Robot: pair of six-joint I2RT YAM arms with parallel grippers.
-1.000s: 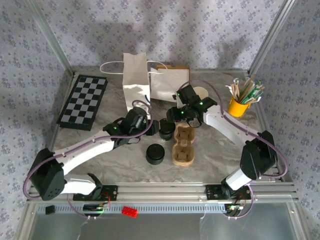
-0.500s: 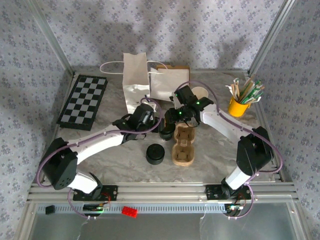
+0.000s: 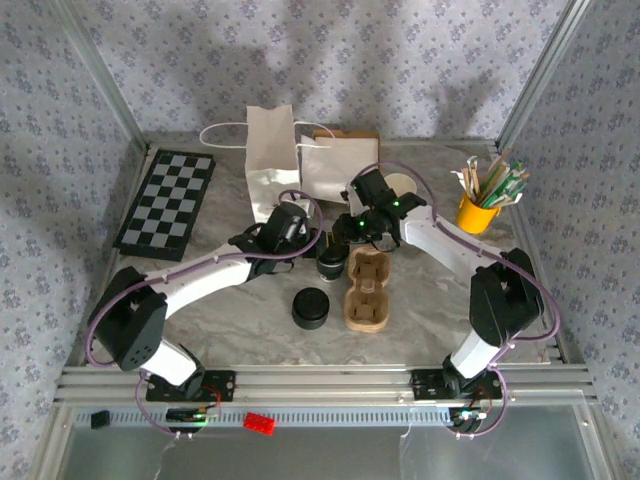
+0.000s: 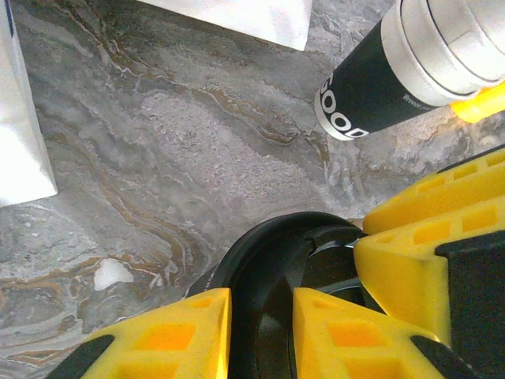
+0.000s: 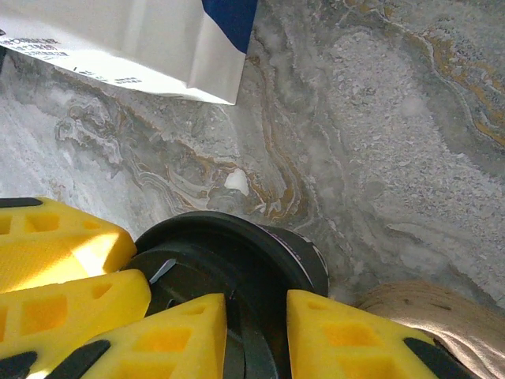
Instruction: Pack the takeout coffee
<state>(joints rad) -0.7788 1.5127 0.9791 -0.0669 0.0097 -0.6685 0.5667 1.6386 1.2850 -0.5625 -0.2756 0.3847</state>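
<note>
1 takeout coffee (image 3: 333, 263): stood upright on the marbled table (image 3: 240, 310), black lid on, just beside the far-left end of the cardboard carrier (image 3: 366, 292).
left gripper (image 4: 262, 316): placed over the lid; rim is straddled by both yellow fingers (image 4: 158, 339), gap narrow; whether it is clamped cannot be told.
right gripper (image 5: 258, 316): brought in from the opposite side; rim likewise straddled, grip cannot be told.
lid stack (image 3: 311, 308): set near the cup, on its near side, apart from it.
cup stack (image 4: 379, 87): cream rims, dark band, seen beyond the lid.
paper bags (image 3: 272, 165): 2, white, stood behind the cup.
checkerboard (image 3: 168, 204): laid far left.
yellow holder (image 3: 478, 213): filled with sticks, far right.
</note>
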